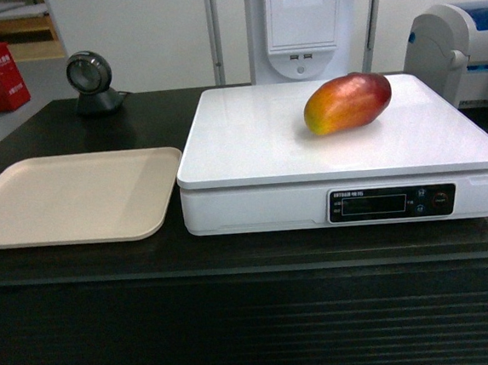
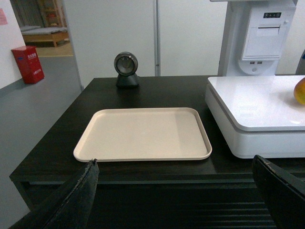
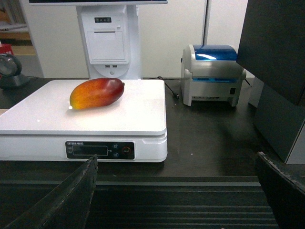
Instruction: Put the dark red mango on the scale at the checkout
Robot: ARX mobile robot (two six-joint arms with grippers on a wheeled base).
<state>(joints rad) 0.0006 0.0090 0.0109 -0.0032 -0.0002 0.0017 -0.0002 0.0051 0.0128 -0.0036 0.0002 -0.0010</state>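
A dark red mango (image 1: 347,102) lies on its side on the white scale (image 1: 249,148), toward its back right. The scale sits on the black counter (image 1: 148,259). Left hand (image 2: 174,191) and right hand (image 3: 176,191) both gape wide, holding nothing, in front of the counter.

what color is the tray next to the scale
Beige tray, plain; clearest in the left wrist view.
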